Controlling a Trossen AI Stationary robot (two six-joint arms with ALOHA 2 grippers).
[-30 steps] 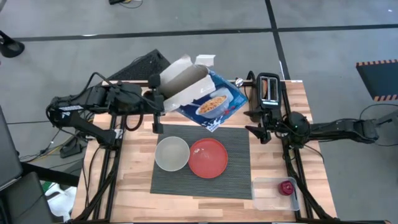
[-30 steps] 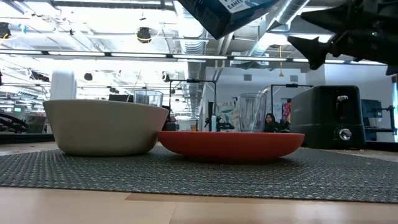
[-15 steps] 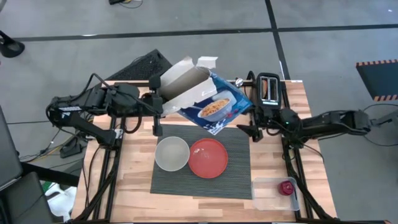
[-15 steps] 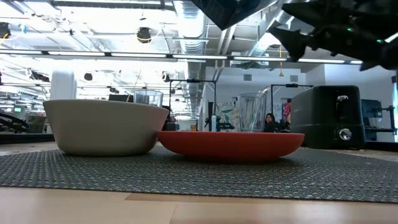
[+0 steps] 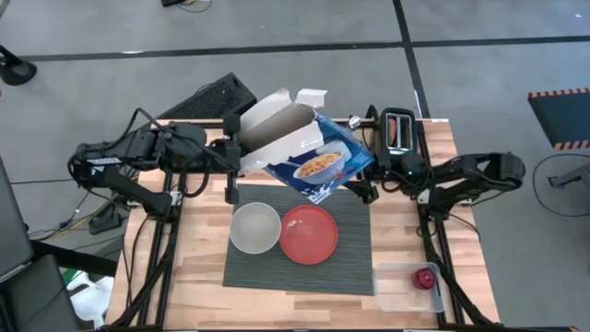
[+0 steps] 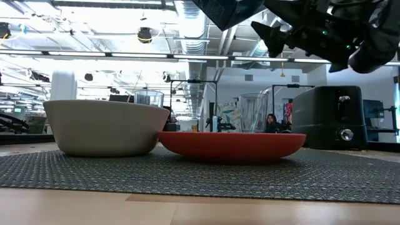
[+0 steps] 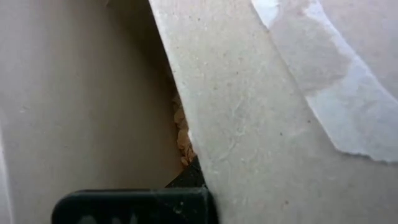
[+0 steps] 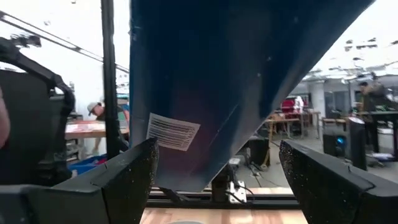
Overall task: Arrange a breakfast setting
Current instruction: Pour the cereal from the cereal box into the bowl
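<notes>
A blue cereal box (image 5: 313, 157) with open top flaps hangs tilted above the table's far side, its open end toward my left gripper (image 5: 236, 159), which is shut on it. The dark ribbed placemat (image 5: 350, 258) lies on the table and bears the pale grey bowl (image 5: 255, 228) and the red-orange plate (image 5: 309, 233) side by side. My right gripper (image 5: 366, 190) is open, its fingers either side of the box's lower corner (image 8: 205, 168) without touching. A small red round item (image 5: 425, 276) sits in a clear container at the near right. My left gripper holds the cereal box at its open top end (image 5: 253, 152), coming roughly level from the table's left. In the left wrist view one dark finger (image 7: 134, 205) lies inside the box against a cardboard wall (image 7: 211, 155); the other finger is hidden. The box is lifted clear and tilted.
A black toaster (image 5: 399, 132) stands at the far right, just behind my right arm. Clear glasses (image 6: 148, 98) show beyond the bowl in the low view. The clear container (image 5: 396, 286) lies off the mat's near right corner. Bare wood remains left of the mat.
My right gripper has moved toward the table's left, up to the box's lower corner, rising a little and staying open. The box's lower end has risen slightly in my left gripper's hold.
</notes>
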